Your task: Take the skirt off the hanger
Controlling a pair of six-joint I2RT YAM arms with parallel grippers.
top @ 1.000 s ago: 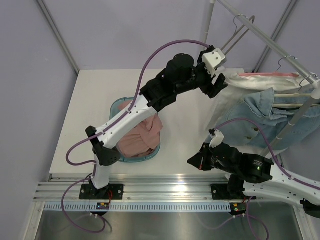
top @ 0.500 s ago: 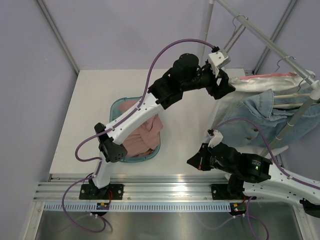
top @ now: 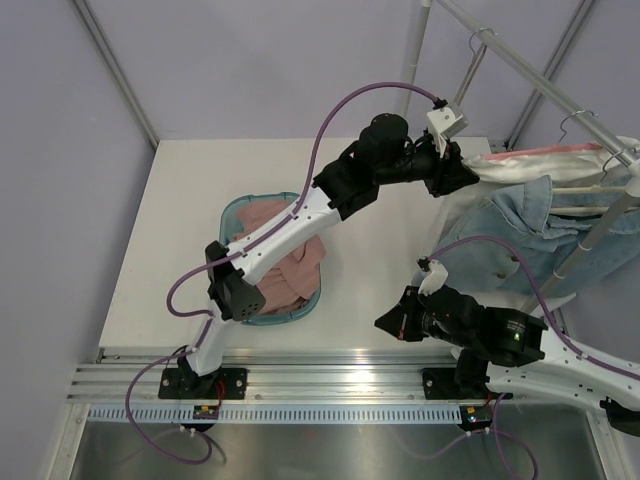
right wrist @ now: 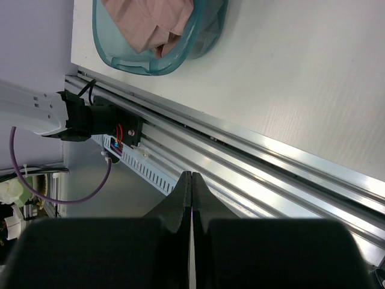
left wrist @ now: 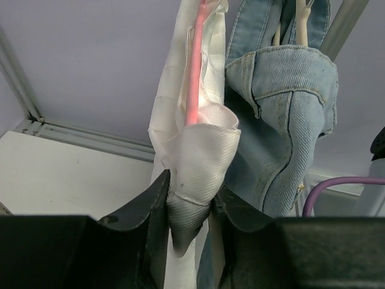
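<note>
A white skirt (top: pixel 512 168) hangs on a pink hanger (top: pixel 545 152) from the rack at the back right. My left gripper (top: pixel 468 172) reaches its near end. In the left wrist view the skirt (left wrist: pixel 201 144) is bunched between my two fingers, which press on it from both sides just below the pink hanger (left wrist: pixel 195 72); the left gripper (left wrist: pixel 191 205) is still closing on it. My right gripper (top: pixel 385 322) rests low near the table's front edge, shut and empty (right wrist: pixel 190 180).
A blue denim jacket (top: pixel 520 230) hangs right beside the skirt (left wrist: pixel 283 108). A metal rack rail (top: pixel 540 80) runs diagonally overhead. A teal basket (top: pixel 235 212) with pink clothes (top: pixel 290 265) sits mid-table. A metal rail (right wrist: pixel 271 162) borders the near edge.
My left arm has swung right and stretched out, bringing its gripper from beside the skirt onto the skirt's near end. The right arm has not moved.
</note>
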